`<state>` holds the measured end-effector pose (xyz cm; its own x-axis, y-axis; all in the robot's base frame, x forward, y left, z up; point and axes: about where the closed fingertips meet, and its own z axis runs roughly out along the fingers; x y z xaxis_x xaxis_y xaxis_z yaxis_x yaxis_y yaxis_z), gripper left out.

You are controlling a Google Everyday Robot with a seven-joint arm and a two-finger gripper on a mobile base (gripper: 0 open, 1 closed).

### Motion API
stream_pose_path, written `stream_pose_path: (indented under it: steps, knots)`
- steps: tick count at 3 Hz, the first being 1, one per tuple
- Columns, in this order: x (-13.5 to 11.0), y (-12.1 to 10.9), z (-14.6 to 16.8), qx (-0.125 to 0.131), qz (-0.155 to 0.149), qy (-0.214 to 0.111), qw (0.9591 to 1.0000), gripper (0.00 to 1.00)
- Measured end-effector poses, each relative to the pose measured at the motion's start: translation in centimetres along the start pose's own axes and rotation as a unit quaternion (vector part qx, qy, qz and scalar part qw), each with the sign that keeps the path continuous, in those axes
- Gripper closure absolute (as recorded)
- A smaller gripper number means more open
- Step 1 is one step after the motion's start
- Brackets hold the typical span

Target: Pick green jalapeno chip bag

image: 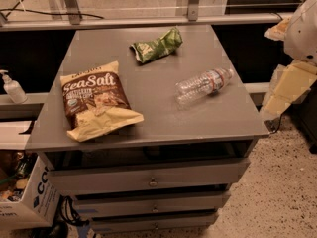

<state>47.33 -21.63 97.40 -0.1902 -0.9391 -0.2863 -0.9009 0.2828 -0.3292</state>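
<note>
The green jalapeno chip bag (156, 46) is a small crumpled green foil bag with pale patches. It lies on its side at the far middle of the grey cabinet top (153, 113). My gripper is open and in view. Its cream fingers show at the right edge, to the right of the cabinet and well away from the bag.
A larger brown-and-cream "Sea Salt" bag (97, 102) lies at the front left. A clear plastic water bottle (203, 86) lies on its side at the right. A metal rail (148, 20) runs behind the cabinet. A pump bottle (12, 87) and a cardboard box (27, 197) stand at the left.
</note>
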Motion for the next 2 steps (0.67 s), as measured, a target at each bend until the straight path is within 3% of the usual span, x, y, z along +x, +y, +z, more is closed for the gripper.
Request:
stream_pose_path:
  steps: [1,2]
  knots:
    - [-1.4,-3.6,2.4,0.025,-0.001,-0.055,0.9982,0.0]
    - [-3.2,-7.1,5.1,0.025,0.001,-0.112,0.9934,0.0]
